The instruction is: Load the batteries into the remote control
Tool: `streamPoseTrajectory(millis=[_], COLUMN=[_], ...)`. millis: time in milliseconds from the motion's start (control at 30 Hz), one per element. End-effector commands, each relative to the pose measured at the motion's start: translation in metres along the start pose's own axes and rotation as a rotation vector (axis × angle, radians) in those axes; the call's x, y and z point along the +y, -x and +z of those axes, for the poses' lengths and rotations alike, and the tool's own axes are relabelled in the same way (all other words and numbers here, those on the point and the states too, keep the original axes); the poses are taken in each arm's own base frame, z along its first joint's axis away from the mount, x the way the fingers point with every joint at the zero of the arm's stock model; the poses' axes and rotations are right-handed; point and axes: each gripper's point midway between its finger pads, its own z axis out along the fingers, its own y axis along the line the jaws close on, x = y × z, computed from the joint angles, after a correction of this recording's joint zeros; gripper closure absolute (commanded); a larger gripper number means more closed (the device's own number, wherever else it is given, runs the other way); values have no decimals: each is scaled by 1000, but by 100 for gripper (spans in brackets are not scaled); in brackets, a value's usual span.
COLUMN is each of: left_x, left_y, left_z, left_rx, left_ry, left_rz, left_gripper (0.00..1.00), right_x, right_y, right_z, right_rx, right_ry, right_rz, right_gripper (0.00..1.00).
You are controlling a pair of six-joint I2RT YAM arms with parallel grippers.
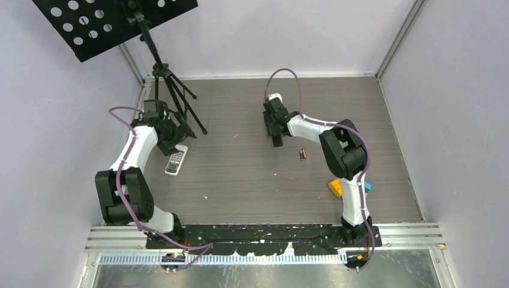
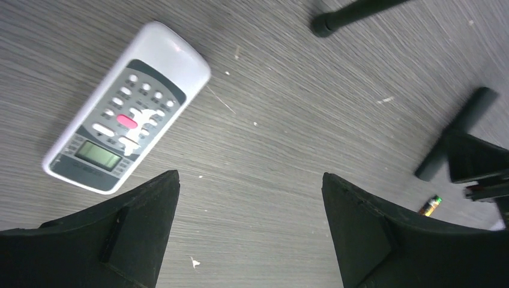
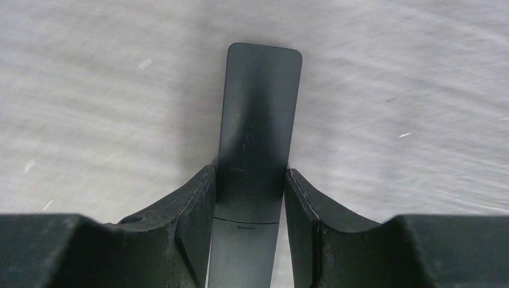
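Observation:
A white remote control (image 1: pixel 175 162) (image 2: pixel 129 108) lies face up, buttons showing, by the left arm. My left gripper (image 1: pixel 170 135) (image 2: pixel 250 175) hangs open over bare table just right of it, with nothing between the fingers. A black remote control (image 3: pixel 261 102) lies flat with its plain back up, a cover seam across it. My right gripper (image 1: pixel 276 132) (image 3: pixel 249 171) is shut on its long sides, low at the table. Two gold-and-black batteries lie loose on the table, right of the right gripper.
A black music stand on a tripod (image 1: pixel 174 96) stands at the back left, one foot (image 2: pixel 324 24) close to the left gripper. A yellow block (image 1: pixel 335 188) and a blue block (image 1: pixel 367 186) lie by the right arm's base. Walls close off three sides.

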Motion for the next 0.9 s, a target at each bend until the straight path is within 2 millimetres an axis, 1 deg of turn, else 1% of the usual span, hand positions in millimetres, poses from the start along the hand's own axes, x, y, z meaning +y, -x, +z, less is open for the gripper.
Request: streamPoseTrajectory(millis=[0,67,100,133,167,233,267,300,367,433,500,600,733,833,867], left_x=[15,18,21,24,30,40,44,48,54,57,61,69,84,88,86], left_y=[23,28,30,31,34,38,40,42,48,50,47,34,17,2,-5], left_z=[0,3,8,10,12,16,19,21,27,36,45,58,64,70,73], left_rx=[-73,-81,-78,-77,-89,-102,-106,-113,-133,-138,-123,-89,-95,-78,-53], left_ry=[111,140,159,175,210,266,285,305,337,344,352,355,393,385,366], left_rz=[4,1,-1,0,2,7,13,17,25,29,27,26,40,58,57], left_gripper=[10,10,10,10,10,10,10,9,9,7,7,6,5,3,3], right_x=[-48,-50,-49,-46,-43,-37,-36,-35,-33,-33,-32,-30,-20,-16,-16], right_y=[10,11,10,11,11,16,17,25,33,41,47,50,49,49,50], right_z=[23,29,30,29,27,16,12,2,-12,-27,-40,-56,-70,-76,-79], right_rx=[-21,-14,-9,-9,-7,-21,-23,-44,-60,-70,-73,-71,-53,-54,-54], right_ry=[-211,-206,-195,-182,-160,-116,-103,-90,-68,-59,-44,-19,45,72,75], right_rz=[65,65,65,64,65,80,89,106,127,147,163,188,223,252,261], right_gripper=[59,56,52,48,42,27,22,18,11,8,6,6,5,5,5])
